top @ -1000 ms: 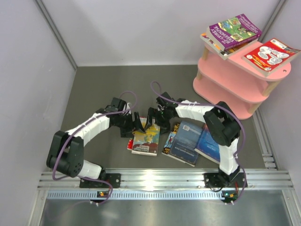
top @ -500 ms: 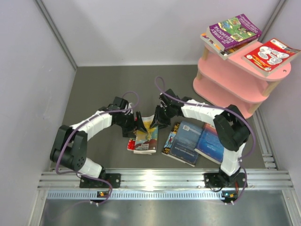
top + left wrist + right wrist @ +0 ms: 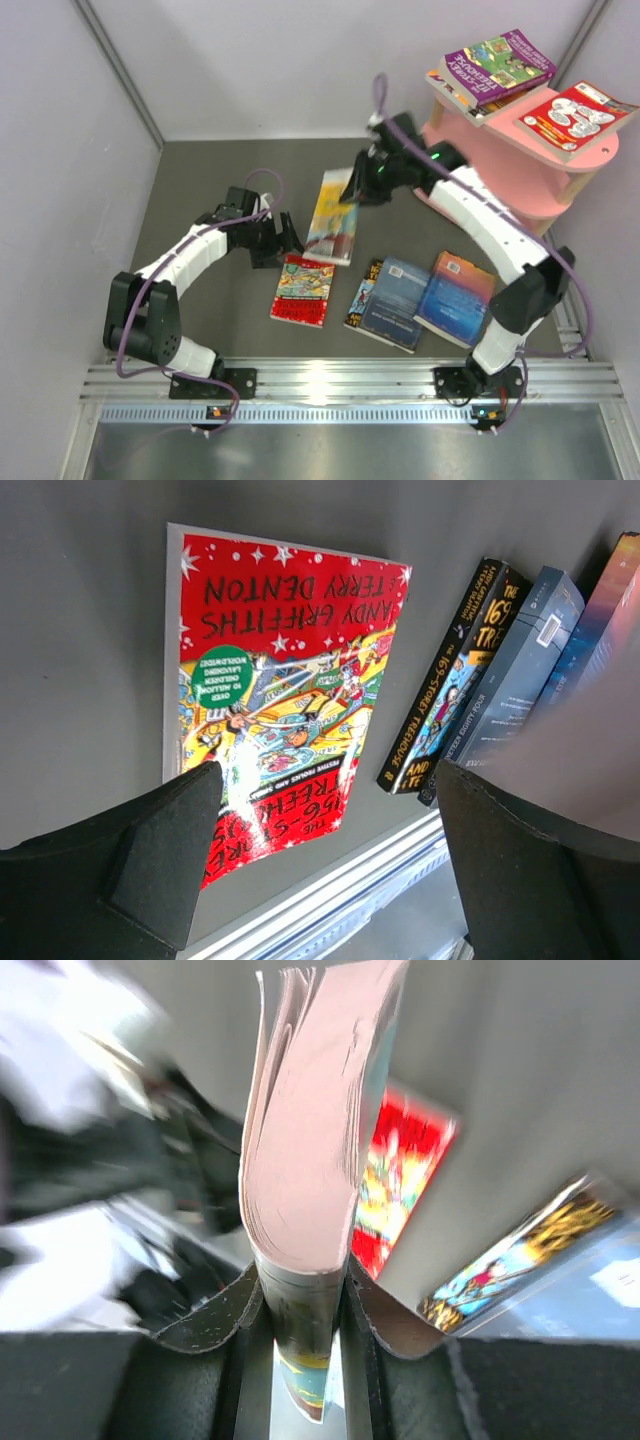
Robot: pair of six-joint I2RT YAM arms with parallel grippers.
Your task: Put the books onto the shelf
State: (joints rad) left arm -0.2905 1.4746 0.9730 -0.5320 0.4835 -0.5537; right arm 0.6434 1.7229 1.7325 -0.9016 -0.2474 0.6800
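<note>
The right gripper [image 3: 360, 188] is clamped tight on one edge of a yellow book [image 3: 335, 215] and holds it tilted above the middle of the table [image 3: 200, 180]; in the right wrist view its jaws press both covers of the book near the spine while the pale pages fan out beyond them; the left gripper [image 3: 288, 236] hangs just left of that book with its jaws spread wide and nothing between them; through the gap the left wrist view shows a red book [image 3: 280, 690] lying flat, cover up, towards the near edge of the table; just to its right lies a black-spined book [image 3: 362, 295] with a darker blue book [image 3: 398, 300] resting on it, and a lighter blue book [image 3: 458, 298] lies against that one on the right; the pink shelf [image 3: 480, 200] stands at the far right corner of the table, well apart from the books lying flat; on its top board a purple book [image 3: 497, 62] lies on another book at the left end, and a red-and-white book [image 3: 575, 115] lies at the right end, overhanging the rim.
</note>
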